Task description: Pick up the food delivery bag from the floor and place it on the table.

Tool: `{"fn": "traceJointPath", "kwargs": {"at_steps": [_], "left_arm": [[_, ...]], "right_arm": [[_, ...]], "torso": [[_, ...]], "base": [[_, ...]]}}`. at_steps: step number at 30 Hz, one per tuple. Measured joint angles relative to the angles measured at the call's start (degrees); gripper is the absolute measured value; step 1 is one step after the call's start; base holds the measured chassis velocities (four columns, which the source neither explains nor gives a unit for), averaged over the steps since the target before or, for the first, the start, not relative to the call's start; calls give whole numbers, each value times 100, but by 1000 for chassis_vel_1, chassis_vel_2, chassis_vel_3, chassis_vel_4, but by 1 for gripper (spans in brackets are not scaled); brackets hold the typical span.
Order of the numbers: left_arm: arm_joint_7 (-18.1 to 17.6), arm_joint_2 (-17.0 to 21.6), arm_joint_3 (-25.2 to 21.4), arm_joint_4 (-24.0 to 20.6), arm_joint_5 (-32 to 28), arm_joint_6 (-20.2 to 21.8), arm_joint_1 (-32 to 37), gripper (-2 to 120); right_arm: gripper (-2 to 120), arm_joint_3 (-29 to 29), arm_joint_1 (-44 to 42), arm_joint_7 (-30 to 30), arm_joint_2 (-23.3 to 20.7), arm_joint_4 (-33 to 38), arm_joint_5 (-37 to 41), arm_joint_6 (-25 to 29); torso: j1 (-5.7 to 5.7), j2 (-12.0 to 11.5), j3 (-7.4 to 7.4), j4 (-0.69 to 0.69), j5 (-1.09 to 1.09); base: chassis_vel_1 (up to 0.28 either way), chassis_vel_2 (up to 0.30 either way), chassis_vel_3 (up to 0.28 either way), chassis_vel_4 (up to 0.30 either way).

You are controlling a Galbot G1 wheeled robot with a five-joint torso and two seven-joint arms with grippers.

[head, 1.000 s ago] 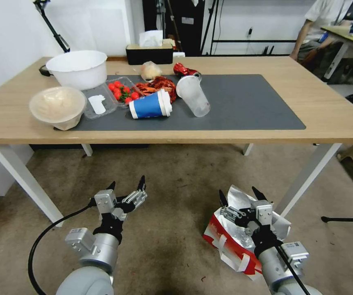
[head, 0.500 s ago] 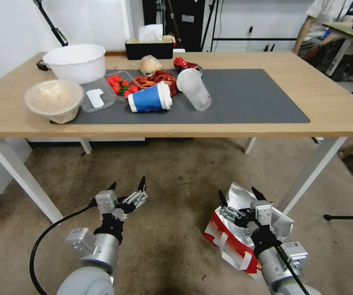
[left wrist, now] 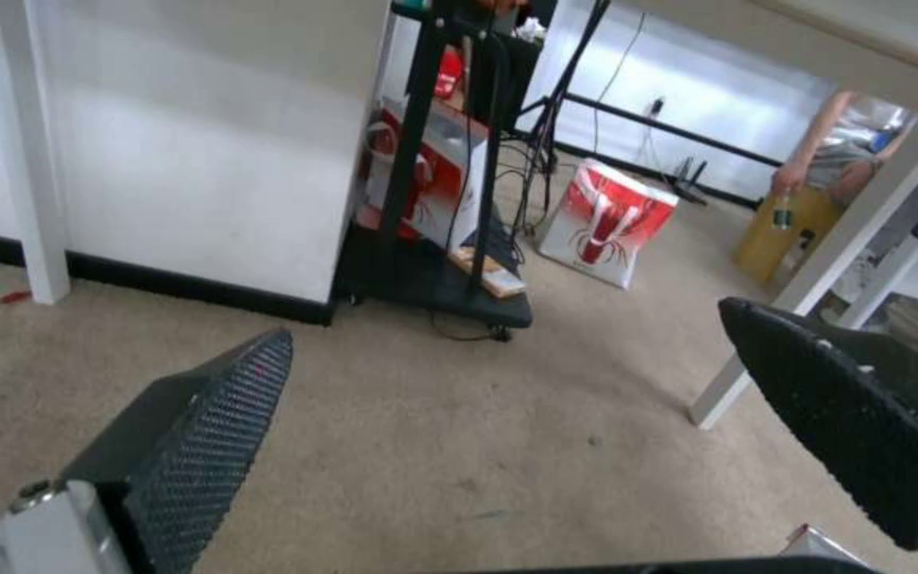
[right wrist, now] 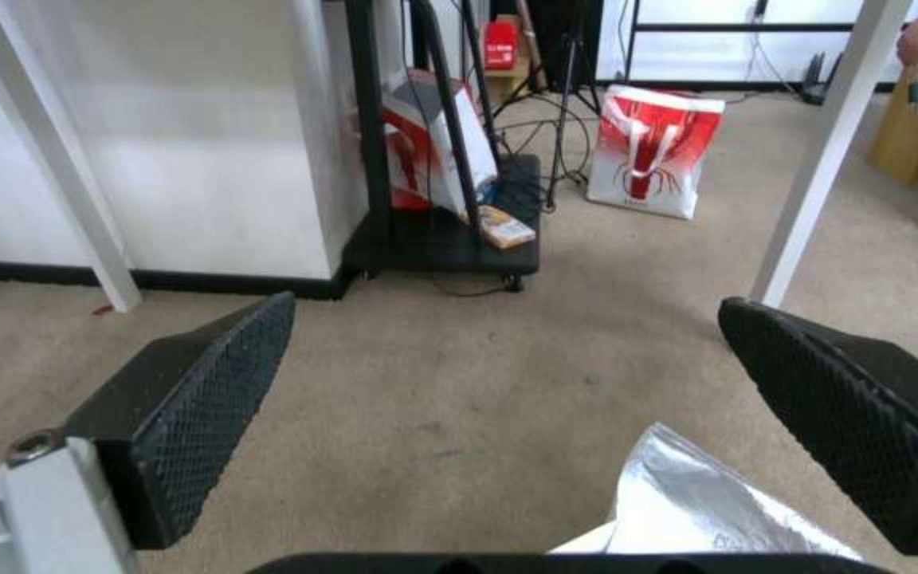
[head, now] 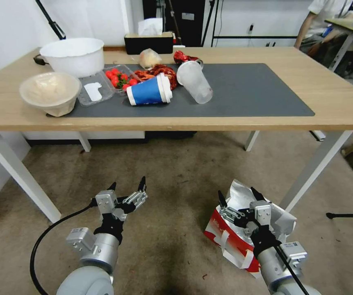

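Observation:
The food delivery bag (head: 226, 237) stands upright on the floor (head: 176, 168), to the right, near a white leg of the table (head: 340, 102). Its red side panel, white strap handles and silver foil lining show. My right gripper (head: 236, 191) hovers open just above the bag's foil mouth; in the right wrist view the foil lining (right wrist: 693, 502) sits below the open right gripper (right wrist: 507, 301). My left gripper (head: 128, 183) is open over bare carpet, left of the bag, and the left wrist view has the left gripper (left wrist: 504, 319) with nothing in it.
On the table's dark grey mat (head: 250, 90) lie a blue cup (head: 147, 92), a clear cup (head: 194, 86) and food litter, with bowls at its left edge. Another red-and-white bag (right wrist: 656, 151) stands far beyond the table beside a black rack (right wrist: 438, 239). White table legs (head: 315, 168) flank the floor space.
The whole head view has shifted, with the table top sliding up in the picture, so the camera moved. Both grippers keep the same open pose and the bag stays on the floor.

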Motion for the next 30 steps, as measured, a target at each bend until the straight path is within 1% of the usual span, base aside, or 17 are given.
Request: {"fn": "traceJointPath", "kwargs": {"at_steps": [12, 17, 25, 30], "left_arm": [[18, -3, -3, -22, 29, -14, 13, 100], [19, -6, -4, -22, 31, -25, 15, 100], [19, -8, -14, -16, 32, -31, 12, 100], [22, -6, -15, -6, 30, -31, 9, 100]], "right_arm": [[100, 6, -20, -4, 0, 29, -1, 0], [100, 3, -21, -6, 0, 28, -4, -1], [100, -15, -14, -15, 0, 0, -17, 0], [100, -16, -11, -18, 0, -12, -19, 1]], "torso": [[-96, -320, -223, 0, 0], [-114, -392, -278, 0, 0], [-169, -606, -436, 0, 0], [-195, -696, -499, 0, 0]], "base": [[0, 0, 0, 0], [0, 0, 0, 0], [0, 0, 0, 0], [0, 0, 0, 0]]}}
